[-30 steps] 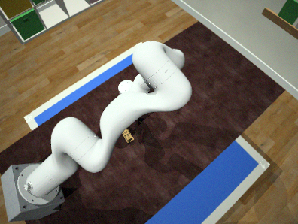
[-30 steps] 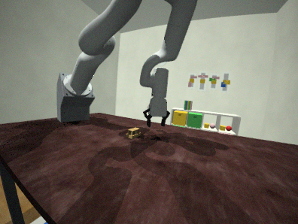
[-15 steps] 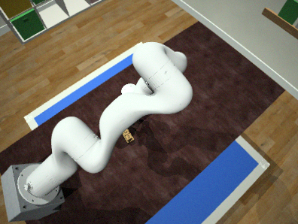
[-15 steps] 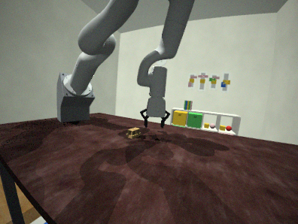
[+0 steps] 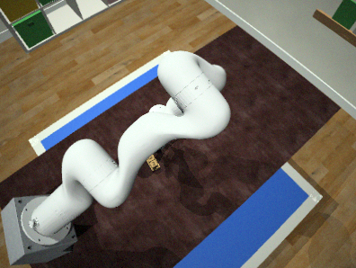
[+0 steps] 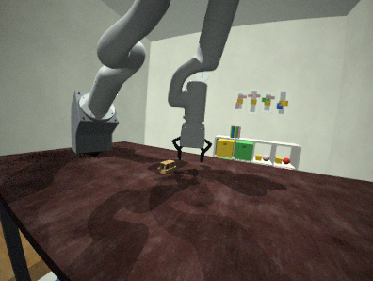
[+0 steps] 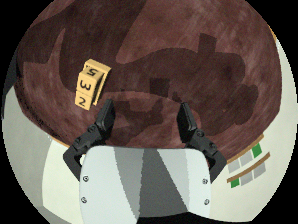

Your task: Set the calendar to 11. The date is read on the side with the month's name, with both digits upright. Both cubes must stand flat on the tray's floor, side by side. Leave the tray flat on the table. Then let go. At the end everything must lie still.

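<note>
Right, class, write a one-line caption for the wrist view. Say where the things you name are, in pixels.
Open black-fingered gripper [image 6: 191, 159] [image 7: 146, 108] above a dark tabletop [image 6: 226, 222] [image 7: 165, 30], a small wooden calendar [image 6: 167, 166] [image 7: 85, 85] showing 5, 3 and 2 beyond one finger.

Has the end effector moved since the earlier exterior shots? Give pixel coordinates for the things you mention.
Yes: left and slightly down in the exterior view; the end effector [image 6: 190, 160] [image 7: 146, 108] is farther from the yellow bin [image 5: 17, 9] [image 6: 225, 148].
</note>
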Controlling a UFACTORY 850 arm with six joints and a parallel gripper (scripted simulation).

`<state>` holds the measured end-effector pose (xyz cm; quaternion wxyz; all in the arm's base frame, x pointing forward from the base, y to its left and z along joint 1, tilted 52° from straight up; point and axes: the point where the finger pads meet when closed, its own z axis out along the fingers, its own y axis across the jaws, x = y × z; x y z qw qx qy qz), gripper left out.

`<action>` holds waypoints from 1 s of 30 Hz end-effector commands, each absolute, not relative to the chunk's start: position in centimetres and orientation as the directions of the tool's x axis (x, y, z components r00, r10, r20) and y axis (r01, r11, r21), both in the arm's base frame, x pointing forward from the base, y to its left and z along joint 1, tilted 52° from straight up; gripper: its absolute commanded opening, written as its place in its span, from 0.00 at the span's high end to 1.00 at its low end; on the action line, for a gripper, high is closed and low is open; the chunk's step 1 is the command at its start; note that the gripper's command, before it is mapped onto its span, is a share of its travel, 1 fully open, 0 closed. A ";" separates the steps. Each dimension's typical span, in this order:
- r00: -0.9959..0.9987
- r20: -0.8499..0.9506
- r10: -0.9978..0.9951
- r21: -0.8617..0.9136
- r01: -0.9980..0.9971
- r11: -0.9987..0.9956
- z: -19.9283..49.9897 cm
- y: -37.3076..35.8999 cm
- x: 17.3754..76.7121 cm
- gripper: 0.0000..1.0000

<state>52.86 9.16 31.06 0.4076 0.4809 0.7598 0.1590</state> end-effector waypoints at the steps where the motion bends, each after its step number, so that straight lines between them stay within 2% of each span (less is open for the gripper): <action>1: -0.146 -0.400 0.905 0.680 0.614 0.400 31.2 8.8 52.9 0.00; 4: -0.077 -0.322 0.944 0.720 0.627 0.297 31.2 8.6 52.8 0.00; 14: -0.060 -0.303 0.951 0.729 0.629 0.272 31.6 6.3 52.7 0.00; 20: 0.068 -0.149 0.986 0.775 0.628 0.074 31.6 5.9 52.7 0.00; 30: 0.080 -0.135 0.988 0.777 0.627 0.056 32.0 3.7 52.6 0.00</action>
